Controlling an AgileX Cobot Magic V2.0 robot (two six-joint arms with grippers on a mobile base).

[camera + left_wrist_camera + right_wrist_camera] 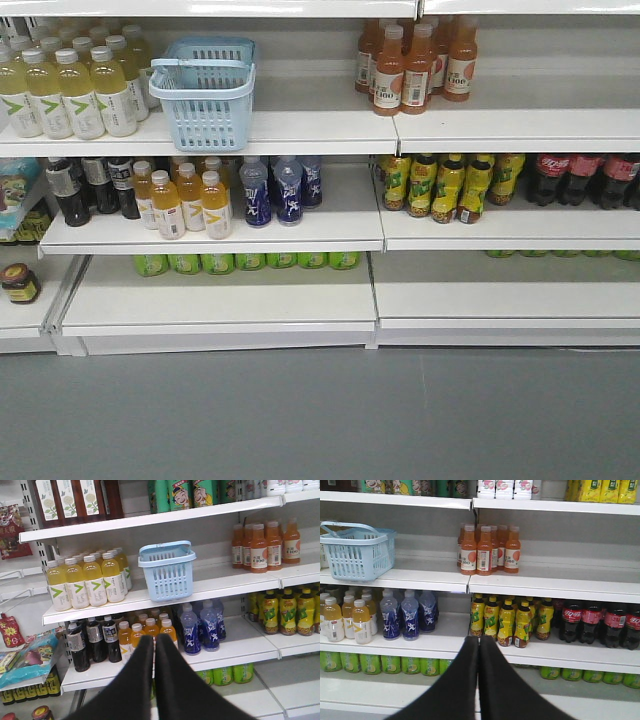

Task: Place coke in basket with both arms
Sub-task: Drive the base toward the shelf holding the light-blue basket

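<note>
We see the left gripper (154, 639) from its own wrist camera. It points forward at the shelving, its two black fingers pressed together along a thin seam with nothing between them. The right gripper (479, 639) is posed alike in its wrist view, fingers closed against each other and tips aimed at the racks, well apart from every bottle. Both hang in open air before the shelves and touch nothing.

The coke bottles (592, 624) stand upright in a row at the right end of the middle shelf (560, 655), just beside the yellow-labelled tea bottles (512, 622).

The basket (205, 110) sits upright one shelf higher and well to the left. It stands between the pale yellow drink bottles (70, 90) and the orange juice bottles (415, 70), its thin handles lying across the rim. Below it we make out blue bottles (275, 190). Nothing lies inside the basket.
</note>
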